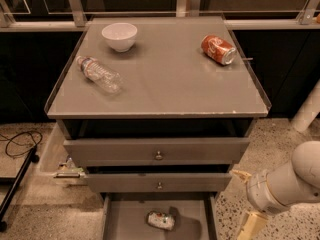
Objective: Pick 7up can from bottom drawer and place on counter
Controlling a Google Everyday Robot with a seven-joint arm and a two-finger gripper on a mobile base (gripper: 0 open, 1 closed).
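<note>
Right of the bottom drawer [129, 220], over bare floor [292, 227], the gripper [245, 200] hangs wide-spread.

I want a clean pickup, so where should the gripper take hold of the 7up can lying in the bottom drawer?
Grip the 7up can across the middle of its round body, coming from above: it lies on its side on the bottom drawer floor, long axis roughly left-right. The gripper hangs right of the drawer, fingers open.

Cream pincer [239, 204] low right; silver-white 7up can [161, 220], green-red marks; grey counter [175, 86]; orange-red soda can [218, 49]; white bowl [119, 36].
</note>
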